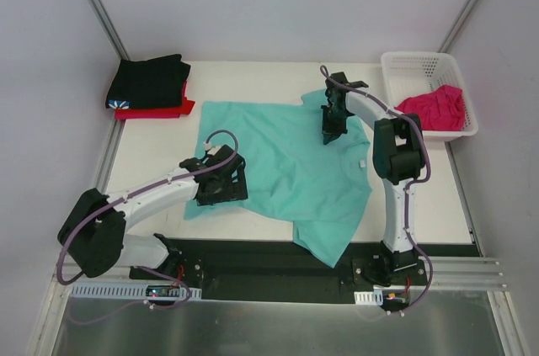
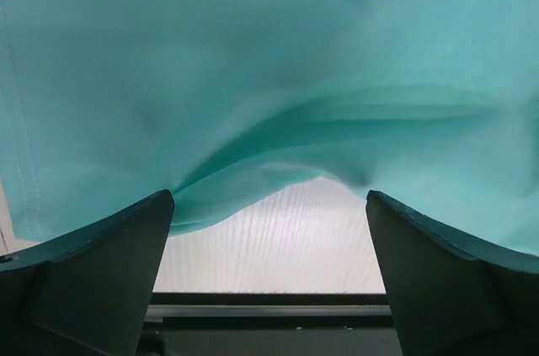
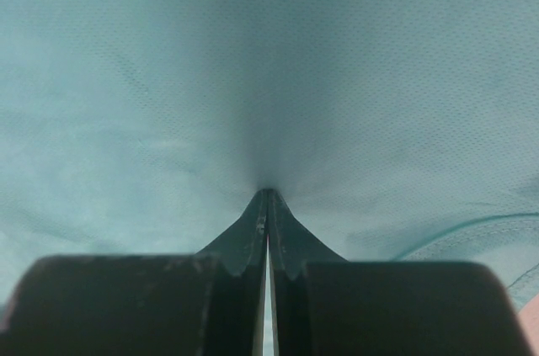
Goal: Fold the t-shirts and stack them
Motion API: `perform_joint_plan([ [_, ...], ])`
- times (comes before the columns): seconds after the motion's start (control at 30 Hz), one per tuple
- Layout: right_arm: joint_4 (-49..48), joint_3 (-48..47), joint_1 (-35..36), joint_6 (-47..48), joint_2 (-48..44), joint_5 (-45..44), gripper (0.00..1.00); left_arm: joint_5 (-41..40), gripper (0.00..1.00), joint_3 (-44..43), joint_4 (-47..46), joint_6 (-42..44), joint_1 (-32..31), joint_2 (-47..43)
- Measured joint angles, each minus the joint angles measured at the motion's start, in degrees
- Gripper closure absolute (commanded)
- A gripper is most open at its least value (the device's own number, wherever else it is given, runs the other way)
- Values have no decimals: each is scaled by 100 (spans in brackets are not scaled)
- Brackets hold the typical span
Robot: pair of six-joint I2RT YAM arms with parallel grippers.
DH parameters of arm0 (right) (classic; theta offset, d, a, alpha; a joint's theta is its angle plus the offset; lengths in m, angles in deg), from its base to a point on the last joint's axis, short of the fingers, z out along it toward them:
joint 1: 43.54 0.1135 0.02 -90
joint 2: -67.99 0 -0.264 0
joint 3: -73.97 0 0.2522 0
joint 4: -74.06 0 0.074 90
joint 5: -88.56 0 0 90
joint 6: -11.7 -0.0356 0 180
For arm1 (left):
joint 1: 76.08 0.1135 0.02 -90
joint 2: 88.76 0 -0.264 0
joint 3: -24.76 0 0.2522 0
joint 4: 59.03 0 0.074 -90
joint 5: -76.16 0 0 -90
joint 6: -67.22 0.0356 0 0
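Note:
The teal-green t-shirt (image 1: 286,162) lies spread flat on the table, its lower corner hanging over the near edge. My left gripper (image 1: 225,186) is open at the shirt's left lower edge; in the left wrist view the raised cloth edge (image 2: 253,196) sits just ahead of the wide-apart fingers (image 2: 101,272). My right gripper (image 1: 331,129) is shut, its tips at the teal cloth (image 3: 269,78) near the shirt's upper right. The black t-shirt (image 1: 150,81) lies folded on the folded red t-shirt (image 1: 160,109) at the back left. The magenta-pink t-shirt (image 1: 436,108) lies crumpled in the basket.
A white plastic lattice basket (image 1: 421,66) stands at the back right corner. Grey walls enclose the table on three sides. A black base rail (image 1: 269,268) runs along the near edge between the arm bases.

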Motion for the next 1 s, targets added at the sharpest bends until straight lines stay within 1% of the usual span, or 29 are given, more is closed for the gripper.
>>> perform_joint_plan([
  [0.2,-2,0,0,0,0,63,99,138,1,431,249,-319,-304,-719],
  [0.37,-9,9,0,2,0,68,99,160,1,522,553,-511,-487,-1113],
  [0.6,-48,122,15,9,-87,72,99,85,1,483,785,-514,-520,-1211],
  [0.67,13,151,50,39,-162,55,93,7,1,299,901,-457,-522,-1126],
  [0.7,98,157,87,61,-229,44,86,-13,1,155,942,-411,-522,-1064],
  [0.73,164,166,120,76,-310,35,69,-35,1,-26,979,-348,-525,-997],
  [0.8,326,184,223,116,-601,20,63,-120,1,-407,994,-210,-525,-874],
  [0.83,374,214,269,151,-798,17,54,-166,1,-640,1010,-125,-525,-798],
  [0.93,450,433,398,164,-1515,9,52,-358,1,-1366,970,151,-525,-509],
  [1.0,407,741,446,146,-2059,7,53,-474,1,-1711,828,315,-496,-302],
])
